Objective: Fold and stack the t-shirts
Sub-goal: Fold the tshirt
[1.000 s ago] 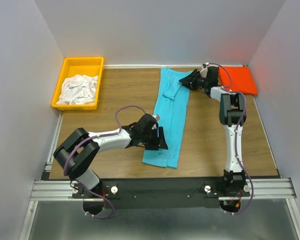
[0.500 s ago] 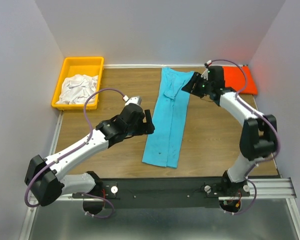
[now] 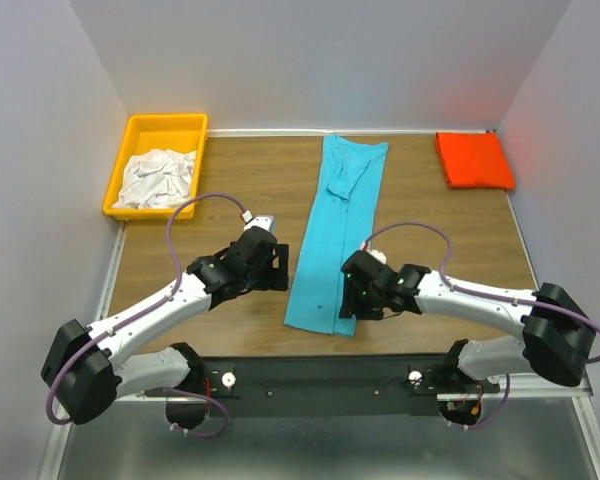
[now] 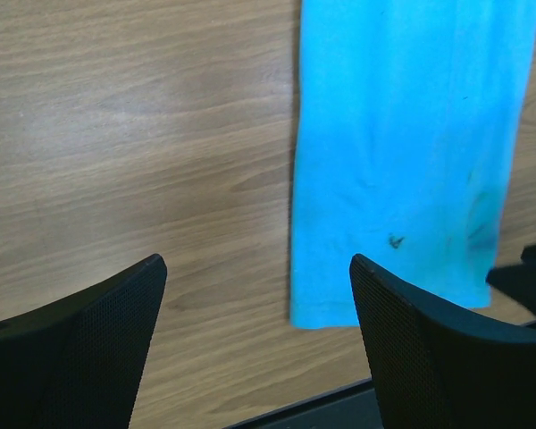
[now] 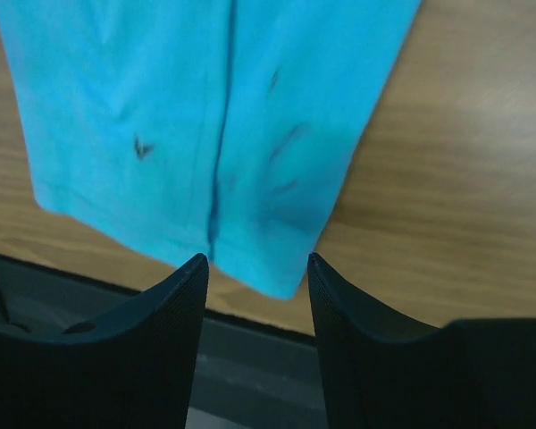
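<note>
Left gripper [image 4: 256,264] wide open and empty, above bare table [image 4: 116,134], just left of the near end of the blue shirt [image 4: 402,161]. Right gripper [image 5: 256,259] partly open, with nothing between the fingers, above the near right corner of the same shirt, close to the front edge of the table. Whether touching the cloth, cannot tell. Long narrow strip of blue shirt flat down the middle of the table, near end between both grippers. At far right corner, well apart, folded orange shirt [image 3: 473,160]. At far left, crumpled white shirts [image 3: 158,178] inside the bin [image 3: 165,122].
</note>
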